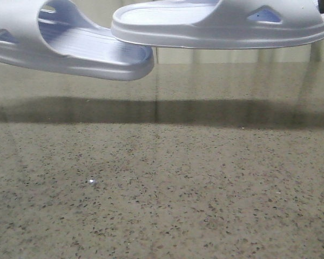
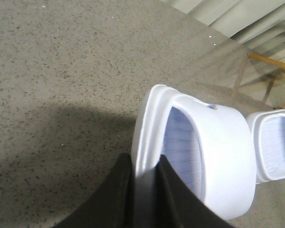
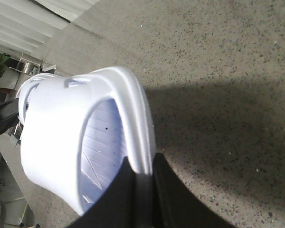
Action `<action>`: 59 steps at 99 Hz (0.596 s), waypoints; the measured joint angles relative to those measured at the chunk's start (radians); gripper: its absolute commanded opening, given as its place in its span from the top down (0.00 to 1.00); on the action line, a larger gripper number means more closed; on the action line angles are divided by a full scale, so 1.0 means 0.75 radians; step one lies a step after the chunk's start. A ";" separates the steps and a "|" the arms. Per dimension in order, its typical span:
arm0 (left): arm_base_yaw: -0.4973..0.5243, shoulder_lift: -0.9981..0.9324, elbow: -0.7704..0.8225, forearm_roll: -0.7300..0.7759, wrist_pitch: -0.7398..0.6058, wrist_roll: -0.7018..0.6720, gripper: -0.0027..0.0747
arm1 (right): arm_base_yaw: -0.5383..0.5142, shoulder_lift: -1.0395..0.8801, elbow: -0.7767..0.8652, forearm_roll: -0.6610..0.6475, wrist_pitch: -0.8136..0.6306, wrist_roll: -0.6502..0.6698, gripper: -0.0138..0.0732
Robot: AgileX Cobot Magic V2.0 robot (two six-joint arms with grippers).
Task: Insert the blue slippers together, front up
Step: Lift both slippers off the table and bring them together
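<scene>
We hold both slippers aloft over the table (image 1: 162, 189), left gripper (image 2: 145, 183) clamped on the left slipper (image 1: 70, 46), right gripper (image 3: 141, 185) on the right slipper (image 1: 221, 24), and judge sliding one into the other comes next.

Two pale lavender-blue foam slippers hang along the top of the front view, clear of the speckled desk. The left slipper (image 1: 70, 46) sits in the upper left, tilted, its ribbed footbed showing through the wide strap. The right slipper (image 1: 221, 24) spans the upper right (triangular cut-out visible), its end overlapping the left one's.
</scene>
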 measured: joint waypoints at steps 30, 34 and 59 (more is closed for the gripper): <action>-0.034 -0.001 0.000 -0.056 0.002 -0.009 0.95 | 0.088 0.000 0.000 0.028 -0.070 -0.070 0.96; -0.044 -0.001 0.000 -0.065 0.002 -0.009 0.95 | 0.106 0.000 0.000 0.033 -0.098 -0.076 0.96; -0.085 -0.001 0.000 -0.095 0.002 -0.009 0.95 | 0.201 0.000 0.000 0.098 -0.242 -0.123 0.96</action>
